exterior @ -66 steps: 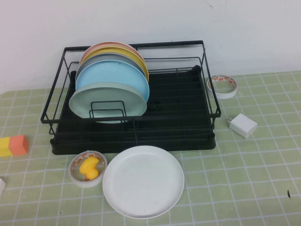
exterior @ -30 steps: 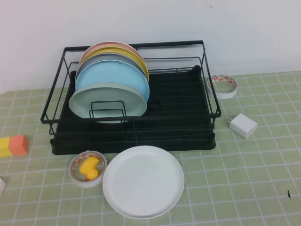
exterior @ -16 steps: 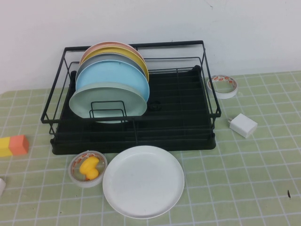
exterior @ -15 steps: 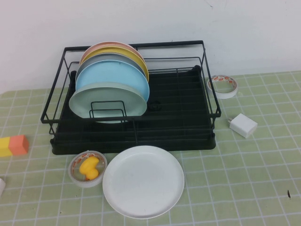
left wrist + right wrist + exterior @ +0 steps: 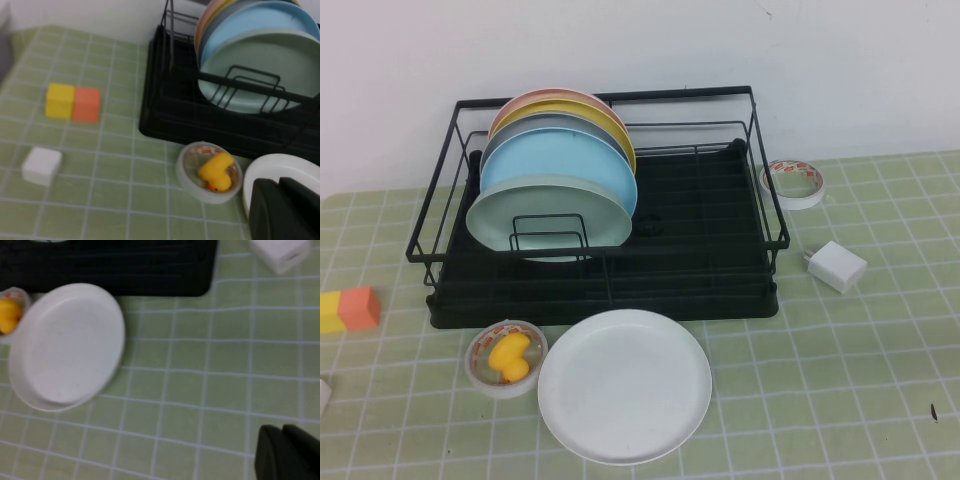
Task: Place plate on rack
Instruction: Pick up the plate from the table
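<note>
The white plate (image 5: 624, 385) lies flat on the green checked mat, just in front of the black wire rack (image 5: 745, 301). It also shows in the left wrist view (image 5: 276, 167) and in the right wrist view (image 5: 67, 342). The rack holds several coloured plates (image 5: 560, 185) upright in its left slots; its right half is bare. My left gripper (image 5: 277, 183) is shut and empty, held high in front of the plate. My right gripper (image 5: 281, 429) is shut and empty, above the mat to the plate's right. Neither gripper shows in the high view.
A tape roll with a yellow duck (image 5: 506, 357) sits against the plate's left. Yellow and orange blocks (image 5: 348, 309) and a white cube (image 5: 42, 165) lie at far left. A white charger (image 5: 836, 266) and a tape roll (image 5: 793, 183) lie right of the rack.
</note>
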You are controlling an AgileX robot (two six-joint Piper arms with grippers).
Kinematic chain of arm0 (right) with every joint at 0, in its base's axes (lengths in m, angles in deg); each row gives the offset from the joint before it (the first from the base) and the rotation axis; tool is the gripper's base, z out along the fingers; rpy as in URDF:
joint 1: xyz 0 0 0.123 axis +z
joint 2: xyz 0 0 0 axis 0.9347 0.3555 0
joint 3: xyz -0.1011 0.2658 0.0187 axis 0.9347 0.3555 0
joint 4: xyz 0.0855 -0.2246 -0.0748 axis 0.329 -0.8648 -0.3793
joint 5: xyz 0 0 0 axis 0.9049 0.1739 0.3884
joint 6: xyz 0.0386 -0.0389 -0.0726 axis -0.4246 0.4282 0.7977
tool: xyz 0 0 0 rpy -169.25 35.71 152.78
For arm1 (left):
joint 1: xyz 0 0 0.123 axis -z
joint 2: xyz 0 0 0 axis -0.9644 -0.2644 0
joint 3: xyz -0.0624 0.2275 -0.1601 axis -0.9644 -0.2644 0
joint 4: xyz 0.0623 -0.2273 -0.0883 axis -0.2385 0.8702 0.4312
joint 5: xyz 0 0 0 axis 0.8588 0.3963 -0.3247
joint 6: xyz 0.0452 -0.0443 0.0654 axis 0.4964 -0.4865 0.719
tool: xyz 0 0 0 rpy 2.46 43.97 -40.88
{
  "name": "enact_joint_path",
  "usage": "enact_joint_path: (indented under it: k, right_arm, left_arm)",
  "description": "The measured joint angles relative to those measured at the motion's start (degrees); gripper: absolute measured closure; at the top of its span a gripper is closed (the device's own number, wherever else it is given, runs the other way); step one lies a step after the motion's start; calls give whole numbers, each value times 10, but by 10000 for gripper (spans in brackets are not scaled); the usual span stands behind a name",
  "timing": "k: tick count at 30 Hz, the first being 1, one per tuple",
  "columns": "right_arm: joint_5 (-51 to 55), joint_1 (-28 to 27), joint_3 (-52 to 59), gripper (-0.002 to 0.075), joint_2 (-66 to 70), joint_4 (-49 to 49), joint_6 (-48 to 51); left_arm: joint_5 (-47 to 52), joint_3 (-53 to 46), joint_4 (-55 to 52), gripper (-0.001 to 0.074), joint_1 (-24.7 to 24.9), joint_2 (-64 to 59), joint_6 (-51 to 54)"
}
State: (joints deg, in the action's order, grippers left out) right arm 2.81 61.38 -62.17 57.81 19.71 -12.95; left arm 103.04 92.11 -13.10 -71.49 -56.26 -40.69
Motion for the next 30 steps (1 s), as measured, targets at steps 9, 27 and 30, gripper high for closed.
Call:
enact_joint_path:
  k: [9, 27, 30]
  right_arm:
    - [-81, 113, -14, 726, 243, 302, 258]
    - [-75, 290, -267, 524, 582, 327, 225]
    - [-69, 291, -291, 440, 605, 326, 220]
  left_arm:
    - [-42, -34, 70, 737, 0, 0, 0]
    - [-47, -36, 71, 737, 0, 0, -1]
    - [-47, -36, 71, 737, 0, 0, -1]
